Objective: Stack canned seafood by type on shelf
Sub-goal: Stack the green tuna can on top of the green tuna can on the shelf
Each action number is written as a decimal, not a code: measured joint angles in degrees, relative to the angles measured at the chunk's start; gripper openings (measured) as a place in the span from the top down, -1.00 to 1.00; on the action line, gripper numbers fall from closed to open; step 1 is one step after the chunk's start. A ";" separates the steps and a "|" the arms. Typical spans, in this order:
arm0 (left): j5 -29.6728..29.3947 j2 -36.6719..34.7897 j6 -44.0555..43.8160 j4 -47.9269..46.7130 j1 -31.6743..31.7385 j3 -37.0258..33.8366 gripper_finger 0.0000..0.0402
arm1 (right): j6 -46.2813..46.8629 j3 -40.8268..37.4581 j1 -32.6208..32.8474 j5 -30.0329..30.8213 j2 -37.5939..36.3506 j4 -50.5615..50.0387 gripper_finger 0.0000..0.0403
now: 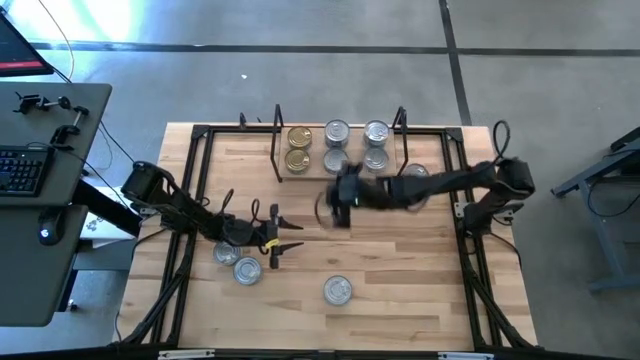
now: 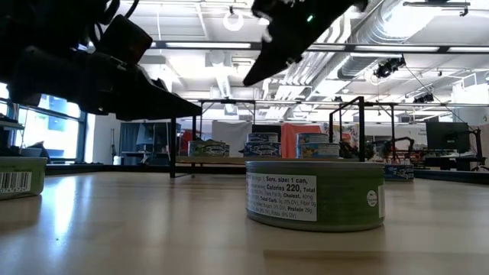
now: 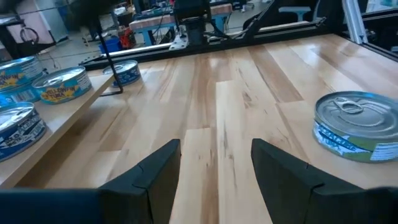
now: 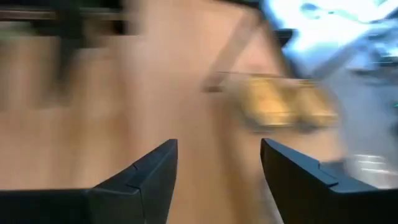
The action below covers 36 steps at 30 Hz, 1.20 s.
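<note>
1. The low shelf with a light wooden base and black wire ends (image 1: 283, 176) holds two gold-lidded round tins (image 1: 298, 147) and four silver-lidded tins (image 1: 355, 145).
2. Three flat silver tins (image 1: 338, 290) lie loose on the table's near side, and another (image 1: 415, 172) sits just right of the shelf.
3. The right gripper (image 1: 333, 208) hangs empty, jaws apart, before the shelf.
4. The left gripper (image 1: 285, 247) rests open beside two loose tins.
5. Roughly half done.

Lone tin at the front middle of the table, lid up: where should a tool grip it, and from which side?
Grip the lone tin across its round side wall, coming straight down from above. It lies flat, lid up, with bare table all around it, so opposite walls are free for the fingers. The lid offers no hold. The open left tool looks nearer than the open right tool.
</note>
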 joint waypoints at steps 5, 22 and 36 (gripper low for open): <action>4.89 0.00 2.46 -0.02 -1.47 0.00 0.06 | 8.90 -3.72 11.93 -4.48 0.05 -1.03 -0.10; 12.33 0.00 7.93 -21.47 -1.69 15.84 0.06 | 28.77 -16.74 25.79 -10.81 12.52 32.87 0.32; 6.67 -3.17 6.50 -46.11 -3.46 25.14 0.06 | 25.48 -16.76 13.60 9.76 10.73 35.37 0.78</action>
